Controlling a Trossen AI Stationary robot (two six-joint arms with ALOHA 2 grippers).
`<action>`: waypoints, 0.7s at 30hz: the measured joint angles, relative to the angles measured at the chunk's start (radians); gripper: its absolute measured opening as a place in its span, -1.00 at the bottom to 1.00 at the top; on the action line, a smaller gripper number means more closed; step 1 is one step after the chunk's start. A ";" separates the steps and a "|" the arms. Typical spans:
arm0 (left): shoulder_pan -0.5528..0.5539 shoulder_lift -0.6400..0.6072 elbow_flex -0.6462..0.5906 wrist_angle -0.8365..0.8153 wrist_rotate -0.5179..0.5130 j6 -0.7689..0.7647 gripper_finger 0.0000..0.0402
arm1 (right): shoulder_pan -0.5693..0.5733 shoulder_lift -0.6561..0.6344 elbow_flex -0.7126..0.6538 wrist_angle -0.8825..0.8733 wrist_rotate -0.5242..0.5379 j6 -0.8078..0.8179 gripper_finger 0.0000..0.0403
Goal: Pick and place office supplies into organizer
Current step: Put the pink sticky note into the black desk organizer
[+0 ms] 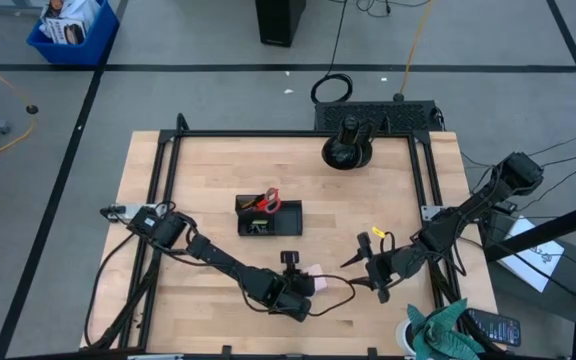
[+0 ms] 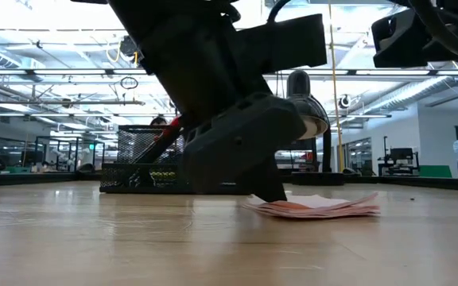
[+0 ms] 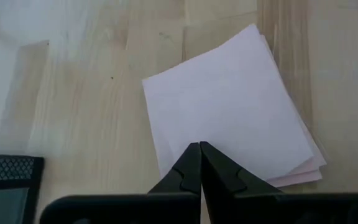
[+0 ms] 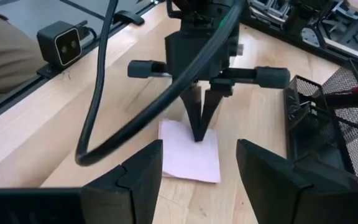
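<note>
On the pink sticky-note pad (image 3: 232, 109), the left gripper (image 3: 199, 148) presses closed, empty; right gripper (image 4: 199, 158) half open.

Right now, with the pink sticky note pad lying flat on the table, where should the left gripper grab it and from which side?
Judging by its pose, the sticky note pad lies flat on the table, so only its thin edges offer a hold. The left gripper, fingers together, points down onto the pad. I would open it, come from above, and pinch the corner where the sheets fan apart and lift slightly, on the side away from the organizer.
</note>
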 joint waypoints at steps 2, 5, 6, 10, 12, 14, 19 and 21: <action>0.000 -0.001 0.000 0.001 -0.006 0.010 -0.95 | 0.000 0.000 0.000 -0.001 0.002 0.006 -0.01; -0.003 -0.001 -0.001 0.012 -0.040 0.025 -0.97 | 0.000 0.000 0.000 0.000 0.002 0.007 -0.01; -0.006 -0.002 -0.004 0.019 -0.059 0.040 -0.98 | 0.000 0.000 0.000 0.000 0.002 0.007 -0.01; -0.016 -0.033 -0.012 0.052 -0.100 0.123 -0.96 | 0.000 0.000 0.000 0.000 0.002 0.007 -0.01; -0.026 -0.052 -0.015 0.071 -0.125 0.160 -0.91 | 0.000 0.000 0.000 0.000 0.002 0.000 -0.01; -0.033 -0.077 -0.018 0.071 -0.129 0.194 -0.87 | 0.000 0.000 0.000 -0.001 0.002 -0.004 -0.01; -0.041 -0.135 -0.015 0.105 -0.132 0.208 -0.83 | 0.000 0.003 -0.001 -0.011 0.000 -0.028 -0.01; -0.041 -0.136 -0.013 0.126 -0.135 0.202 -0.83 | 0.000 0.012 -0.005 -0.008 -0.001 -0.036 -0.01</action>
